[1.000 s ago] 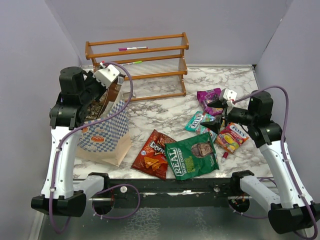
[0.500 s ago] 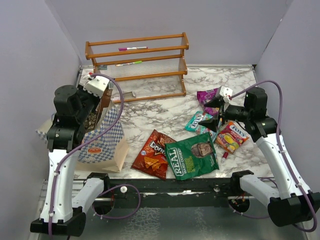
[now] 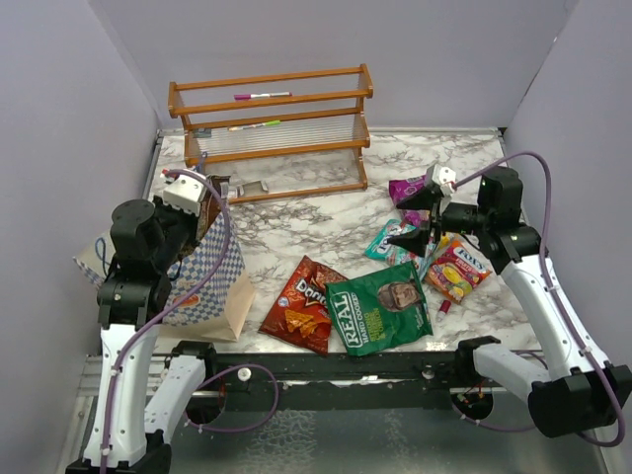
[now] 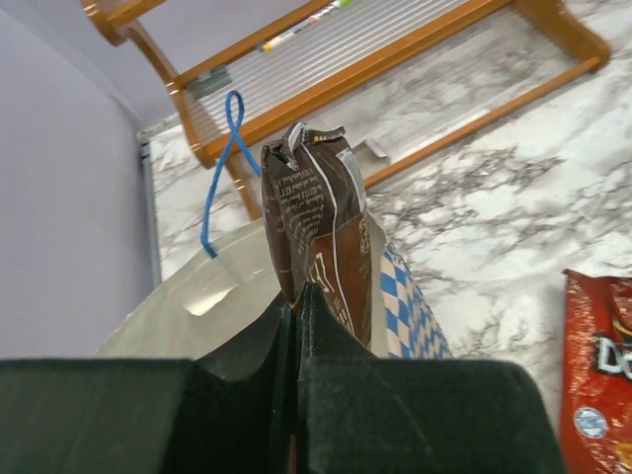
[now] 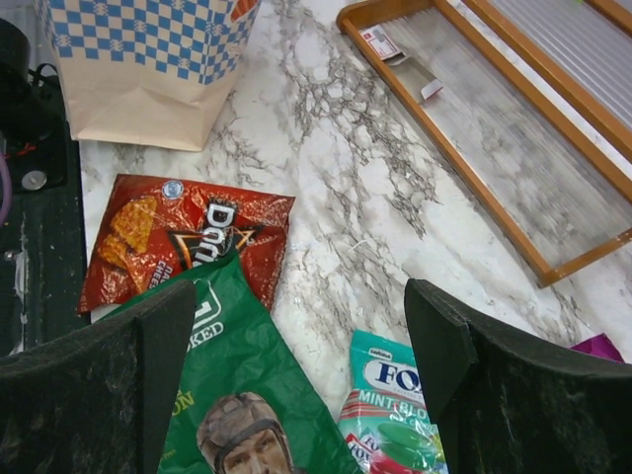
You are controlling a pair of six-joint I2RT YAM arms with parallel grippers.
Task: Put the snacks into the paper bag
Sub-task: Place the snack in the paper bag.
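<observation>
Brown packet in left pincer (jaws tight), apparently over paper bag

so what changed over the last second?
The left end effector, shut on the glossy brown snack packet, came down and back toward the near side; the blue-and-white checkered paper bag shifted left meanwhile. The open right end effector shifted left, near the teal mint packet. Nothing taken or released. Red Doritos packet, green REAL chip packet and wooden rack unmoved.
</observation>
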